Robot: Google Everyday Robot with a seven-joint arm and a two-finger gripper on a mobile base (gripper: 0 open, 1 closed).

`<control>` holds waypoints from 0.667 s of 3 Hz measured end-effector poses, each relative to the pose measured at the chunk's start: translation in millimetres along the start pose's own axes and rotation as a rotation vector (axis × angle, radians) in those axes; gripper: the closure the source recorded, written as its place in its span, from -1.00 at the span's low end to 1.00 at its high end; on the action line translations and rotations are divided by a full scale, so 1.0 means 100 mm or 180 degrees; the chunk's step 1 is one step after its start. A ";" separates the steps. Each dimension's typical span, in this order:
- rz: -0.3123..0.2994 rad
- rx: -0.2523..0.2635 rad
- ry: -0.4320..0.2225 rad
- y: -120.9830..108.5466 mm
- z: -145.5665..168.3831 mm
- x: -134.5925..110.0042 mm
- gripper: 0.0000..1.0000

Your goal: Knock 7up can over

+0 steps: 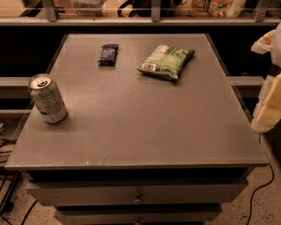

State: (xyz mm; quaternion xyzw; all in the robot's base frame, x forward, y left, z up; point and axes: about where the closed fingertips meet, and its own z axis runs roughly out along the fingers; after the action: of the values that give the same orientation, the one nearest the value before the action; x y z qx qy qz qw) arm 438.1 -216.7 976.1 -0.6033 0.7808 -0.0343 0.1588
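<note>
The 7up can stands upright near the left edge of the grey table, with its silver top and pull tab showing and green print on its pale body. My gripper hangs at the right edge of the view, beyond the table's right side and far from the can. Its pale yellowish fingers stand apart with nothing between them.
A green-white snack bag lies at the back middle of the table. A small dark blue packet lies at the back left. A railing and shelf run behind the table. Drawers sit under the front edge, and cables lie on the floor.
</note>
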 end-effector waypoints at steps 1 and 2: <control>-0.0005 0.0010 -0.0011 0.00 -0.01 -0.01 -1.00; -0.0102 0.0042 -0.0182 -0.01 0.05 -0.21 -1.00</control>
State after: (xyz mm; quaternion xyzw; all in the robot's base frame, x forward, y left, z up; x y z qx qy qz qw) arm 444.9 -196.4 975.4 -0.6154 0.7659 -0.0247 0.1845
